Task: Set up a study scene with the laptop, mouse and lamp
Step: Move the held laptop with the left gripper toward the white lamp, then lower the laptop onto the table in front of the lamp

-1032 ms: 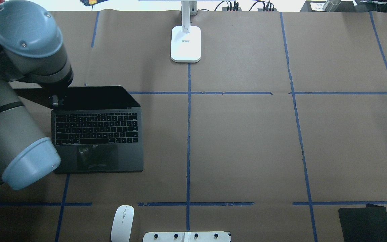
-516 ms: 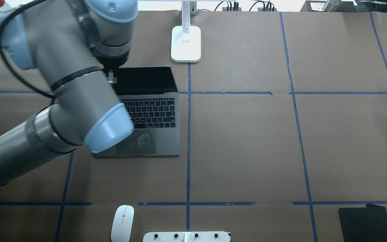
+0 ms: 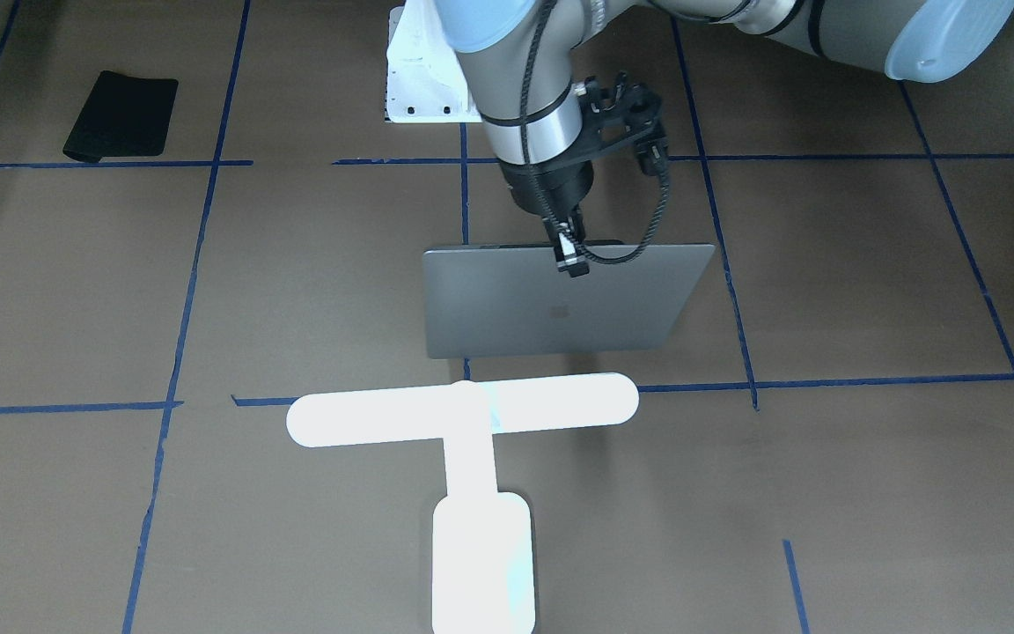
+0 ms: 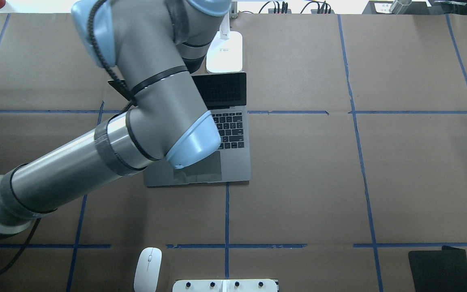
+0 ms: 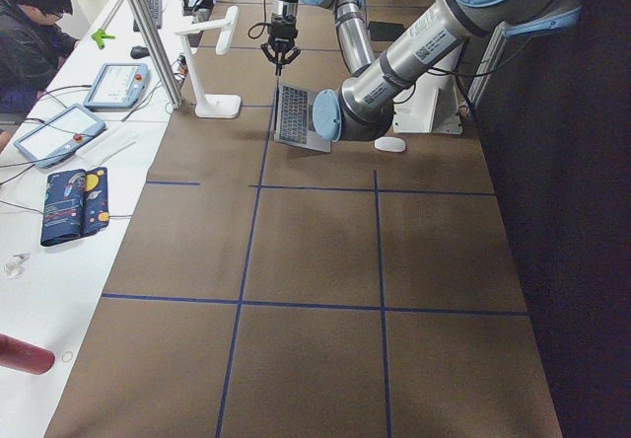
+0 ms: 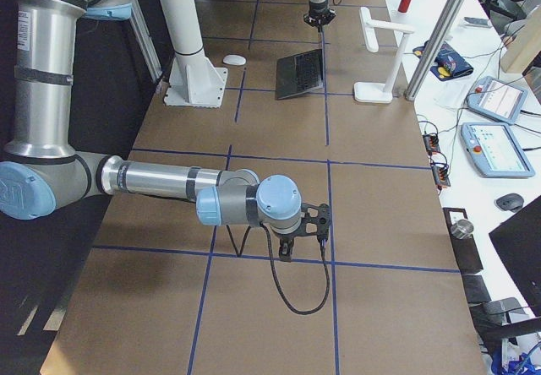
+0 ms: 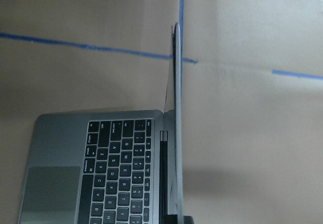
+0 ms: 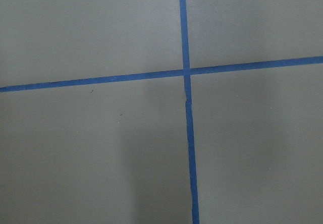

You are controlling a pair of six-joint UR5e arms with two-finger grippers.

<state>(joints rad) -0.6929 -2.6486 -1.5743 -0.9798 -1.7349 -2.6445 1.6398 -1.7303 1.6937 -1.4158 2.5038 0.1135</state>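
Left gripper (image 3: 567, 257): clamped on the top edge of the lid of the slim space-grey metal laptop (image 3: 489, 304); the edge is pinched between the fingers near its middle.
Laptop: open, deck flat on the brown paper-covered table (image 4: 298, 182), lid about upright under the fingers, seen edge-on in the left wrist view.
Lamp: the glowing white T-shaped lamp (image 3: 463, 421) is placed just beyond the fingers, on the lid's back side, near but apart.
Mouse: the small white oval mouse (image 4: 148, 269) is found well apart from the fingers, at the robot's table edge.
Markings: an Apple logo (image 3: 562, 310) is seen on the lid's back; key legends can be read, the small print on the lamp base cannot.
Right gripper (image 6: 287, 250): hangs low over a blue tape cross (image 8: 185, 72); finger state cannot be told.
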